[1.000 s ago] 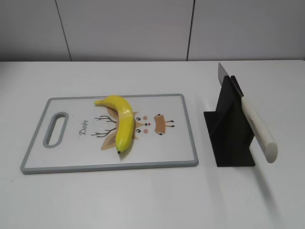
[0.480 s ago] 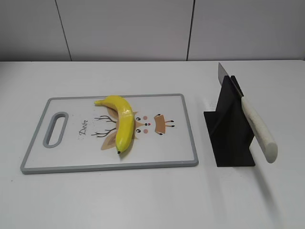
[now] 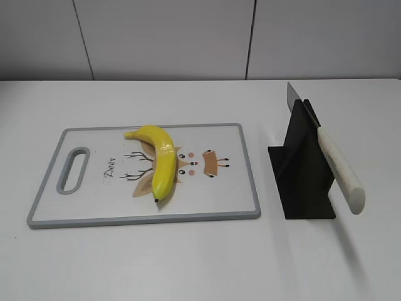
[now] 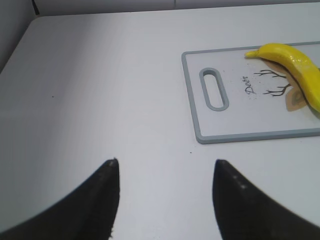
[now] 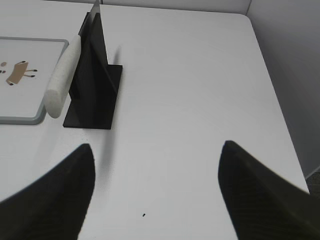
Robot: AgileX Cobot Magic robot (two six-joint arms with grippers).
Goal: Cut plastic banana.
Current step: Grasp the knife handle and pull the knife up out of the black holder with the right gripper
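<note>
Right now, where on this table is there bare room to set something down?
Bare table lies left of the cutting board, along the front edge below it, and right of the black knife stand. The gap between board and stand is narrow. On the board, the handle end is bare; the plastic banana fills the middle. The knife handle overhangs the stand.

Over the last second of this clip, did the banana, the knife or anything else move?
Nothing visibly changed. The banana lies on the cutting board as before, the knife stays in its black stand, and neither the left gripper nor the right gripper, both open, holds anything.
</note>
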